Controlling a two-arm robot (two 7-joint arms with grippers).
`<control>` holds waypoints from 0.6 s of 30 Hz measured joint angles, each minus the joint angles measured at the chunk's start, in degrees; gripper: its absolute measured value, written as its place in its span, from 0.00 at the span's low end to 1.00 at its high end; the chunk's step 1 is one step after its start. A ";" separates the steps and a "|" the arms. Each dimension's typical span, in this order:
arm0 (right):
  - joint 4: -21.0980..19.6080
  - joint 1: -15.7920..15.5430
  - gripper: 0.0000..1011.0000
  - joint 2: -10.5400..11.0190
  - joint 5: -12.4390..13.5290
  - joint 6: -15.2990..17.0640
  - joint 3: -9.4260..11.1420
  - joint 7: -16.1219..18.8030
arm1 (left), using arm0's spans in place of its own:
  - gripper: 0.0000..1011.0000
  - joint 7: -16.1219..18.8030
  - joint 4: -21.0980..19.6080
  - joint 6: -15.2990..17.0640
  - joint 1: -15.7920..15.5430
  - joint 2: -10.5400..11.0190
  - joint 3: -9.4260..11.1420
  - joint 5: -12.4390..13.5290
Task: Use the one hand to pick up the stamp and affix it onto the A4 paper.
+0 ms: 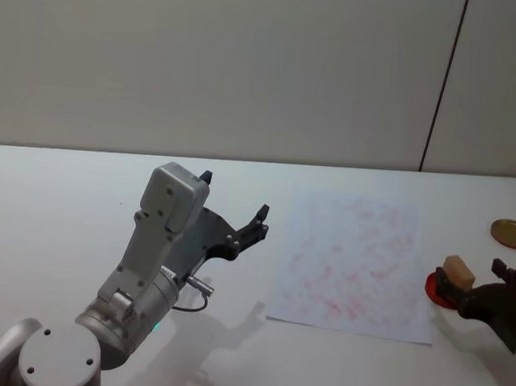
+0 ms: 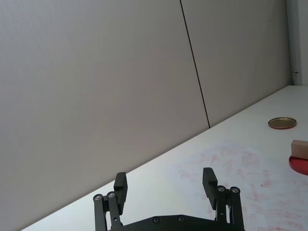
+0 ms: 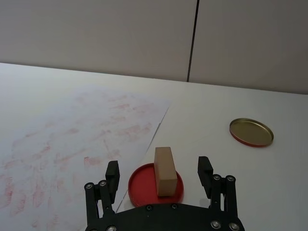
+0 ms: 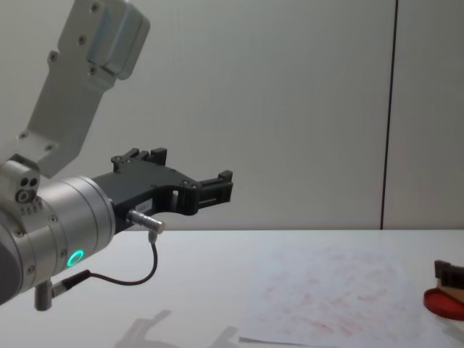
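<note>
Stamp (image 1: 459,270) in head view: standing on the red ink pad (image 1: 435,292), just off the right edge of the A4 paper (image 1: 355,263). Right gripper (image 1: 476,283) sits around it. Left gripper (image 1: 233,197) hangs idle above the table, left of the sheet.

Left wrist view: left jaws spread, holding nothing.

Right wrist view: right fingers (image 3: 204,168) spread wide, one either side of the stamp. Gap on both sides, no contact I can see. Block is plain light tan wood, upright. I'd judge it light, rigid and matte enough not to slip. I'd pinch the two faces toward the fingers at about mid-height and keep it vertical so the inked base lifts clean.

Chest view: pad at far right edge, paper flat, covered in faint red smudges.
</note>
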 joint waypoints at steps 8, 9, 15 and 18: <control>2.68 1.59 0.99 -0.88 -0.48 0.42 -0.22 -0.19 | 0.98 0.00 0.00 0.00 0.00 0.00 0.00 0.00; 3.17 1.88 0.99 -1.02 -0.58 0.49 -0.26 -0.21 | 0.98 0.00 0.00 0.00 0.00 0.00 0.00 0.00; 4.90 2.96 0.95 -1.58 -0.91 0.67 -0.44 -0.17 | 0.98 0.00 0.00 0.00 0.00 0.00 0.00 0.00; 5.74 3.51 0.88 -1.86 -1.10 0.76 -0.51 -0.07 | 0.98 0.00 0.00 0.00 0.00 0.00 0.00 0.00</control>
